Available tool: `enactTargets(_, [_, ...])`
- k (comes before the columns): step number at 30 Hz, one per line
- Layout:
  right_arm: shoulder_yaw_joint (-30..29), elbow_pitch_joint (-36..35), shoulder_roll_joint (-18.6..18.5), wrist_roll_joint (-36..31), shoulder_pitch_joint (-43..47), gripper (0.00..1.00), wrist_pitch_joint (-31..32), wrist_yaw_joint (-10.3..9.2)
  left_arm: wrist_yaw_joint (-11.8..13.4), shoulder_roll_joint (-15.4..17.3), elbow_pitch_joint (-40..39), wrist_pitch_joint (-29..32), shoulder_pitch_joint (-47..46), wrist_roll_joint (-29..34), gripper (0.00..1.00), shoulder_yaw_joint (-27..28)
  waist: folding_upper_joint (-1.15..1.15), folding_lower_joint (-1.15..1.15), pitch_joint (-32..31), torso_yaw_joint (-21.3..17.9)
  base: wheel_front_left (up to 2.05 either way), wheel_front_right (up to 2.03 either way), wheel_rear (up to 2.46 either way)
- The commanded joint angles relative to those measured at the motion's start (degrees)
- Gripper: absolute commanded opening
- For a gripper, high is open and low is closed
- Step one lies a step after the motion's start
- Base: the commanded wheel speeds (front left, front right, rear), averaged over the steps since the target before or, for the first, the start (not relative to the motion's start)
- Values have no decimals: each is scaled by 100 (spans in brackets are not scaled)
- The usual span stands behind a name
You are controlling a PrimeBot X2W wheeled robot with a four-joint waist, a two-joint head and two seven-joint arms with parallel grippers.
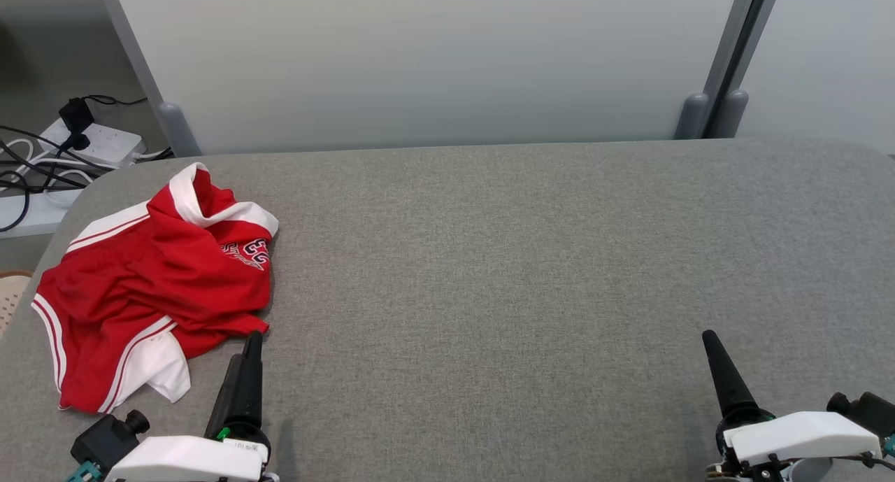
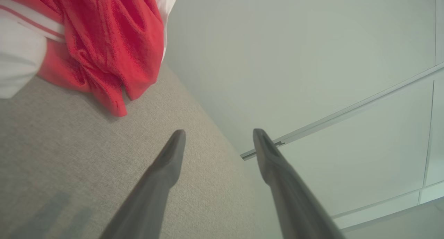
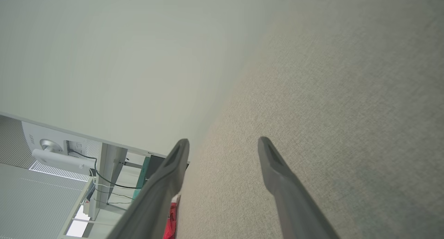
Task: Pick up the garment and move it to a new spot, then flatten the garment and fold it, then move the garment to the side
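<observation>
Jaws gape empty on left arm (image 1: 189, 457) and right arm (image 1: 800, 433); crumpled red garment (image 1: 150, 286) lies on grey worktop (image 1: 524, 258), just beside left tips.

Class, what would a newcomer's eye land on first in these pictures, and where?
The crumpled red and white garment lies far left on the grey table. Then the dark grippers low in the head view, jaws open: the left gripper beside the garment, the right gripper apart.

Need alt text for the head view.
A crumpled red and white garment lies at the left end of a grey table. The left gripper points up near its lower right edge; the right gripper sits at the lower right, holding nothing.
</observation>
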Motion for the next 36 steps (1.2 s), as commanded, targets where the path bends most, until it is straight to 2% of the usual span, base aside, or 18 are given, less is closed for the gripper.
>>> enactTargets(1, [91,-191,-91,-156,-268,100,-82,21,13,80,-198,-60,-316,173,100,43,0,-1,0,-3,0,0,0])
enactTargets(15, [546,-345,-222,-1311,-363,100,-334,27,169,96,-433,-313,-302,1456,100,-85,0,-1,-38,-9,0,0,0])
enactTargets(36, [631,-532,-132,-2690,-311,100,-687,34,263,118,-544,-666,-346,2657,100,-283,0,-1,-91,-25,0,0,0])
